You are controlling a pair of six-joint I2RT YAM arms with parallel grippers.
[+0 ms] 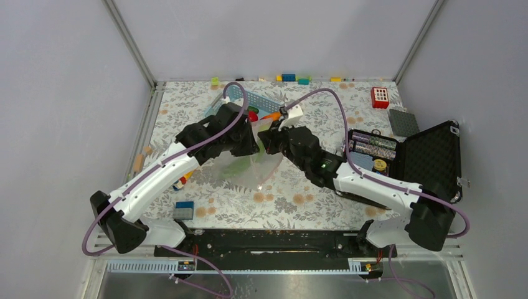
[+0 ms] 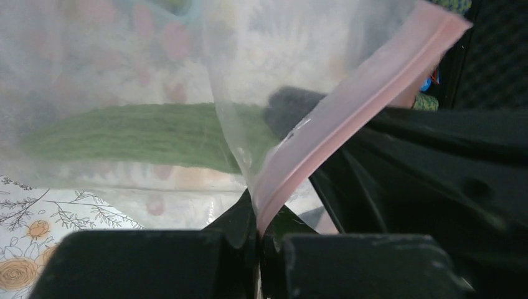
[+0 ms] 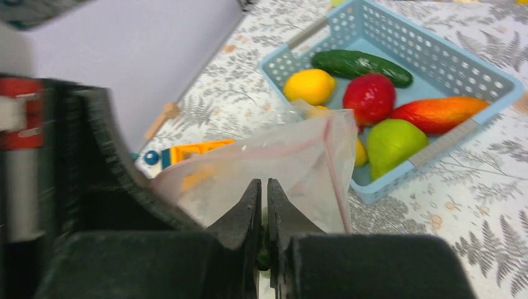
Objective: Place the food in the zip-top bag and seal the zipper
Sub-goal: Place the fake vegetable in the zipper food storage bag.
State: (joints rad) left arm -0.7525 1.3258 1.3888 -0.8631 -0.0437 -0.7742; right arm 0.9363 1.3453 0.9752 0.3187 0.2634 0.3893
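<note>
The clear zip-top bag [image 1: 248,167] hangs between both grippers at mid table. My left gripper [image 2: 258,218] is shut on its pink zipper [image 2: 361,93]. A long green food piece [image 2: 137,134] lies inside the bag [image 2: 124,62]. My right gripper [image 3: 264,187] is shut, and the bag's film [image 3: 280,159] rises from its tips. In the top view the left gripper [image 1: 252,144] and right gripper [image 1: 266,142] almost touch. The blue mesh basket [image 3: 498,84] behind holds a cucumber [image 3: 361,64], lemon [image 3: 309,86], red apple [image 3: 368,98], red-orange fruit [image 3: 439,113] and green fruit [image 3: 395,140].
An open black case [image 1: 429,156] with batteries stands at the right. A red block [image 1: 380,98] and a grey plate [image 1: 403,121] lie at the back right. Coloured blocks [image 1: 288,78] line the back edge. Blue and grey blocks [image 1: 183,210] and an orange toy [image 3: 193,149] lie at the left.
</note>
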